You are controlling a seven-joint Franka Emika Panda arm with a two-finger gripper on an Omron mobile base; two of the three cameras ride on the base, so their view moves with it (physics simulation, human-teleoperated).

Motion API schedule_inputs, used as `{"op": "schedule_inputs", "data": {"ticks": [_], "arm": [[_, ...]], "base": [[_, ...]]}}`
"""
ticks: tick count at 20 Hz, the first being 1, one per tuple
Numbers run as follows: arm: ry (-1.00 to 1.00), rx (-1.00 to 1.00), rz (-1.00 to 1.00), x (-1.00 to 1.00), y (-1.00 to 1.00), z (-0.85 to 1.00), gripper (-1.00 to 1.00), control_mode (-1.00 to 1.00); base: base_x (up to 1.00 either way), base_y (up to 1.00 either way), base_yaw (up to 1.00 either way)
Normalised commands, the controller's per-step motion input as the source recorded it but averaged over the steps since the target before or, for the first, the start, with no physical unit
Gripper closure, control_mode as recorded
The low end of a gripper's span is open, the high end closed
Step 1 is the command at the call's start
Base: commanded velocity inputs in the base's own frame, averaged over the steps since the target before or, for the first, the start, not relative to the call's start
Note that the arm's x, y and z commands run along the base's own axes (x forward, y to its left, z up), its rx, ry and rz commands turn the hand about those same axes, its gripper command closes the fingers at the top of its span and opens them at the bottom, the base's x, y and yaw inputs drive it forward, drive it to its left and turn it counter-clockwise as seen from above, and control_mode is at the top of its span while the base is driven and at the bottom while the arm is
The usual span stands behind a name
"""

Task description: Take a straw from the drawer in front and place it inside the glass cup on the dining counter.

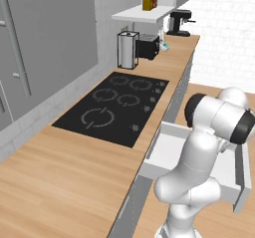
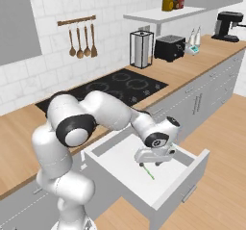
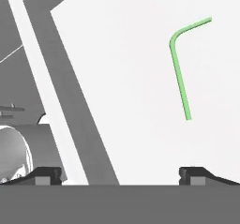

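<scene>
Jaws [image 3: 120, 171] wide apart, hovering over open drawer [image 2: 187, 176], seemingly lining up on bent green straw [image 3: 180, 73] lying flat inside, untouched.

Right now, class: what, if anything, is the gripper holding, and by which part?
Nothing. The open gripper hovers above the straw, which lies loose on the drawer floor.

Open drawer with one straw on its floor

The drawer [image 2: 190, 169] is pulled out, its pale floor seen past the fingertips [image 3: 47, 174]. A green straw [image 3: 180, 78] with a bent end is laid flat on it, ahead of the right-hand fingertip and apart from both.
</scene>
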Motion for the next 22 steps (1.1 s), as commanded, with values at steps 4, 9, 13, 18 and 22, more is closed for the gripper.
{"op": "schedule_inputs", "data": {"ticks": [4,9,13,18,22], "arm": [[-0.07,-0.15,-0.05,0.22,0.46,-0.28,-1.0,-1.0],[-0.06,-0.11,-0.06,0.16,0.31,-0.27,-1.0,-1.0],[0.0,-0.05,-0.01,0.27,0.04,-0.02,-1.0,-1.0],[0.0,-0.05,0.0,0.21,0.0,-0.13,-1.0,-1.0],[0.0,-0.04,0.0,0.18,0.0,-0.23,-1.0,-1.0]], "base": [[0.0,0.0,0.0],[0.0,0.0,0.0],[0.0,0.0,0.0],[0.0,0.0,0.0],[0.0,0.0,0.0]]}}
